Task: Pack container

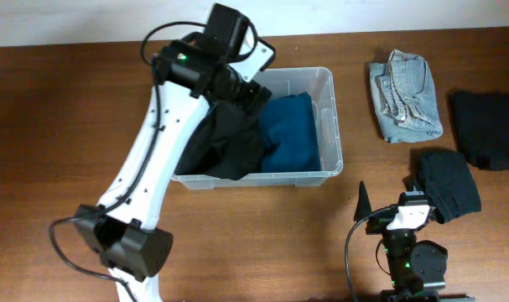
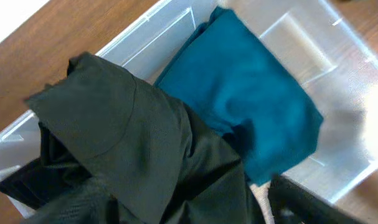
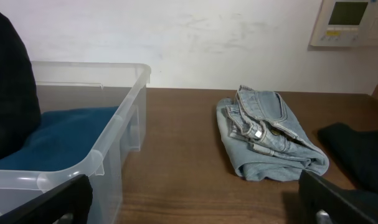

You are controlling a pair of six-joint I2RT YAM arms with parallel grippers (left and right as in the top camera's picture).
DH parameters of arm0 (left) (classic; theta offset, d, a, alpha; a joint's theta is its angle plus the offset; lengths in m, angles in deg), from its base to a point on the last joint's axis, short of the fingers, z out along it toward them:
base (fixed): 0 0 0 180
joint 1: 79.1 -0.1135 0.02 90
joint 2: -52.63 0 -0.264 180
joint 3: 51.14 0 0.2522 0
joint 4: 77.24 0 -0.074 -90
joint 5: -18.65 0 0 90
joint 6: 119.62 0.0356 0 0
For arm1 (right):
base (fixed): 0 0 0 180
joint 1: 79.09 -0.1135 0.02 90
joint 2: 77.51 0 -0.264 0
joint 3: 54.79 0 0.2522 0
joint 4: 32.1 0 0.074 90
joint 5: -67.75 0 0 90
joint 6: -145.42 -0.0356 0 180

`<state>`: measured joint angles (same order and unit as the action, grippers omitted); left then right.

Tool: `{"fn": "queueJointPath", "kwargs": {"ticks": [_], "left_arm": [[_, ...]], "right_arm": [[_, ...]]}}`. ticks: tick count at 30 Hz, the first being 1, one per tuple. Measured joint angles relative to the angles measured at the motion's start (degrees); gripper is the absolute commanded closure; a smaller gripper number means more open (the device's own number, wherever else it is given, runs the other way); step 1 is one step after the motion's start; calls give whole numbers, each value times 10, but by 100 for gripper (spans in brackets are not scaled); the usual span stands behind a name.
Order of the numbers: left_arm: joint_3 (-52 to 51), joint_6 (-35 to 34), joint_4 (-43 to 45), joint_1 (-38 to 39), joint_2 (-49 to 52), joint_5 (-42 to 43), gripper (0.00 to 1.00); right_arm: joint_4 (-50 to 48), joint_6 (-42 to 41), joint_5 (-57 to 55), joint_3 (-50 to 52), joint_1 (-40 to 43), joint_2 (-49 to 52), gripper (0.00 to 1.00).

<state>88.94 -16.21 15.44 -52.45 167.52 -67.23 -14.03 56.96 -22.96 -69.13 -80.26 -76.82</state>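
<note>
No legible text or labels

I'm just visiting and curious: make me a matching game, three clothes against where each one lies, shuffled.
Things:
1 teal cloth
2 jeans
3 smaller black cloth

Places:
A on the table, far side, right of the container
B inside the container
C on the table, near side, right of the container

Pairs: 1-B, 2-A, 3-C

From overhead, the left arm (image 1: 166,134) is covering the container (image 1: 325,126) at its left end. The left gripper (image 1: 241,94) is hiding its fingertips by the black garment (image 1: 225,147), so no telling how the jaws are sitting. Another dark garment (image 1: 489,130) is running off the right edge. In the wrist view, the right gripper (image 3: 195,199) is getting its fingers (image 3: 341,199) clipped at the bottom.
</note>
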Motion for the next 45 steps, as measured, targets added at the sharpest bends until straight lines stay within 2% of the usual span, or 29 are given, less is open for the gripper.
{"fn": "queueJointPath", "kwargs": {"ticks": [4,11,15,25,30,35,38,45], "left_arm": [[0,7,-1,7,15,-20,38],[0,11,-2,8,58,-38,71],[0,12,-15,8,90,-69,81],[0,-24,-63,-16,112,-153,86],[0,-42,-109,-74,113,-129,93],[0,-47,-123,-126,129,-100,93],[0,-50,-125,-136,146,-94,99],[15,-51,-129,-121,153,-92,99]], "right_arm": [[0,0,0,0,0,0,2],[0,0,0,0,0,0,2],[0,0,0,0,0,0,2],[0,0,0,0,0,0,2],[0,0,0,0,0,0,2],[0,0,0,0,0,0,2],[0,0,0,0,0,0,2],[0,0,0,0,0,0,2]]}}
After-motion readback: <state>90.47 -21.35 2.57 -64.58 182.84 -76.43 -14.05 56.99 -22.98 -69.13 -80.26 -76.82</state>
